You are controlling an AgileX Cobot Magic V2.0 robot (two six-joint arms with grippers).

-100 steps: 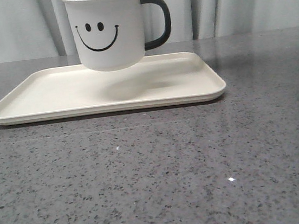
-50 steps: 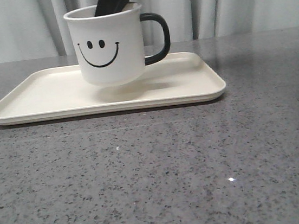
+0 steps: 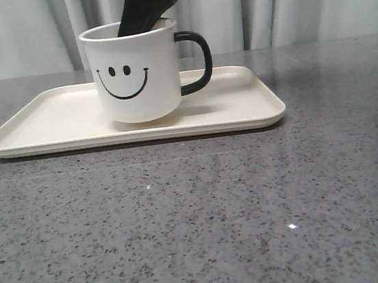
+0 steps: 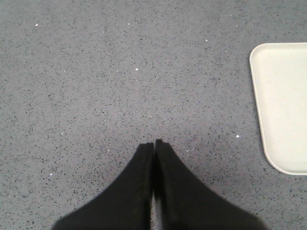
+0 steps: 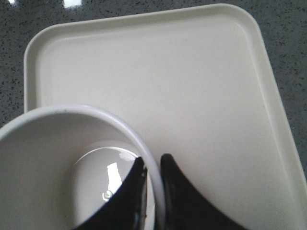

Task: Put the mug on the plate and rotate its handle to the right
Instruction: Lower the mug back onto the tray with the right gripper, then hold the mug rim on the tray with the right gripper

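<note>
The right gripper [image 5: 152, 179] is pinched on the rim of the mug [image 3: 137, 72], one finger inside, one outside. The mug is seen just above the plate [image 3: 240, 111], left of centre, handle [image 3: 195, 61] to the right. Glazed, rigid and breakable, it is judged slippery; the rim wall suits. The left gripper [image 4: 154, 143] is closed, empty, over the speckled grey table [image 3: 198, 216]; curtains hang behind.

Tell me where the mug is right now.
In the front view, the mug hovers just above the plate, near its middle, handle pointing right, with the right pincer clamping its rim.
</note>
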